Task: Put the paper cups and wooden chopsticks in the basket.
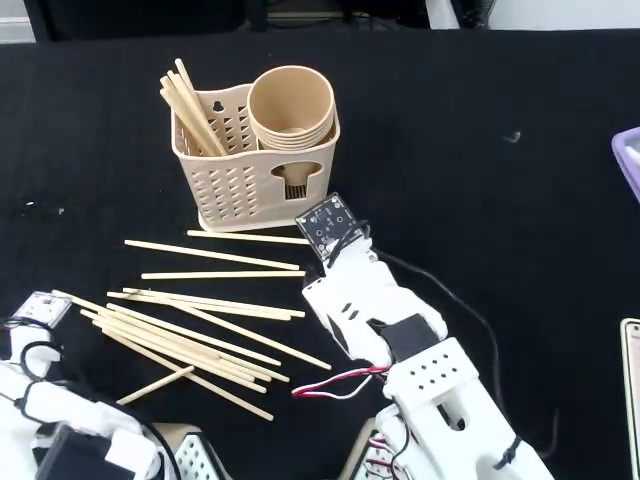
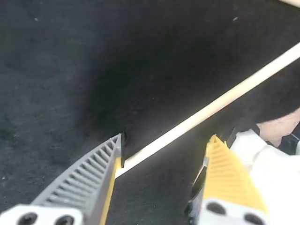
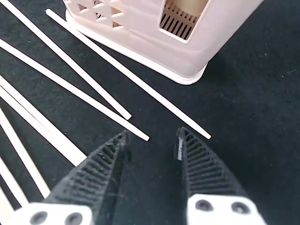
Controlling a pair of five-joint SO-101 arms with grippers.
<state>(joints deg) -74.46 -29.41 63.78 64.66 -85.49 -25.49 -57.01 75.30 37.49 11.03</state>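
Toward the upper middle of the high view, the basket (image 1: 232, 185) stood upright on the black bench (image 1: 480, 200). A stack of cups (image 1: 290, 100) sat in its right compartment. A bundle of chopsticks (image 1: 190, 105) leaned in its left compartment, tips poking above the rim.

Below the basket, many loose chopsticks (image 1: 190, 335) lay flat on the bench. A few single ones lay just in front of the basket's base, and a thicker, crossing heap lay toward the lower left of the frame.

The right arm (image 1: 400, 340) reached up from the lower middle of the high view toward the basket's front right corner. In its wrist view the right claw (image 3: 152, 136) was released, fingers apart with nothing between them. It was low over bare bench near the basket's corner, with the ends of three chopsticks close to its tips.

The left arm (image 1: 50, 420) sat in the lower left corner of the high view. Its left claw (image 2: 166, 138) was also released, spread wide over the bench. One chopstick (image 2: 225, 101) lay on the cloth and ran between the two fingers. Whether either finger touched it could not be told.
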